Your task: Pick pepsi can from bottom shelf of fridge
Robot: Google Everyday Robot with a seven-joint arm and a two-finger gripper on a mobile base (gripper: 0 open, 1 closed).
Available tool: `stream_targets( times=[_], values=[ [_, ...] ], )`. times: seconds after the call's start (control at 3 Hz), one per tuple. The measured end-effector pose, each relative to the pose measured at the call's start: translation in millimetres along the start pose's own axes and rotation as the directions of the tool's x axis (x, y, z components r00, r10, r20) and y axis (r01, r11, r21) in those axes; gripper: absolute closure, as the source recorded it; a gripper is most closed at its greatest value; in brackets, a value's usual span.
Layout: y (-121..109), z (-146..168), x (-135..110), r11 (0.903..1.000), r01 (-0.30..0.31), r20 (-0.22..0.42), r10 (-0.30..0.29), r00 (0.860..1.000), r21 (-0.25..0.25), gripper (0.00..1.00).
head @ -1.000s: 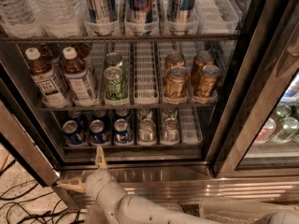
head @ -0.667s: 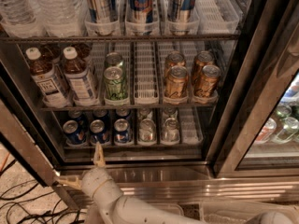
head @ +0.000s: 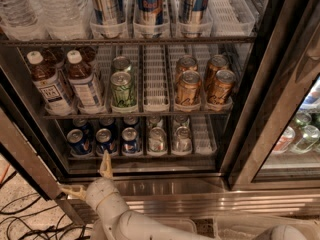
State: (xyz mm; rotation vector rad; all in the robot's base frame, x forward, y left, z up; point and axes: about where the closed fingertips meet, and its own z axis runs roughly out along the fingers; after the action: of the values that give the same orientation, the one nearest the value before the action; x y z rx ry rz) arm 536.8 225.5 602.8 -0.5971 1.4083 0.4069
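Several dark-blue pepsi cans stand in the left lanes of the bottom shelf [head: 145, 159] of the fridge [head: 200, 196]. The front three are at left [head: 79, 141], middle [head: 105, 140] and right [head: 130, 139], with more behind them. My gripper [head: 90, 176] is low in front of the fridge base, just below the shelf's front edge and under the middle pepsi can. It is open and empty. One tan finger [head: 105, 163] points up toward the cans and the other [head: 73, 189] points left.
Two plain silver cans [head: 157, 139] stand right of the pepsi cans. The rack above holds tea bottles [head: 84, 84], a green can [head: 123, 88] and gold cans [head: 188, 88]. The open glass door's frame [head: 25, 154] is at left and cables [head: 20, 219] lie on the floor.
The gripper has held almost the same spot below the bottom shelf, with only a slight shift upward. The cans have not moved.
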Motion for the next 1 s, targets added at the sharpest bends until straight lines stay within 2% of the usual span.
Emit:
stream_targets(
  times=[0.33, 0.67, 1.0],
  values=[
    [0.0, 0.0, 0.0, 1.0000, 0.000, 0.000, 0.000, 1.000, 0.000, 0.04],
    [0.0, 0.0, 0.0, 1.0000, 0.000, 0.000, 0.000, 1.000, 0.000, 0.17],
    [0.0, 0.0, 0.0, 1.0000, 0.000, 0.000, 0.000, 1.000, 0.000, 0.18]
  ],
)
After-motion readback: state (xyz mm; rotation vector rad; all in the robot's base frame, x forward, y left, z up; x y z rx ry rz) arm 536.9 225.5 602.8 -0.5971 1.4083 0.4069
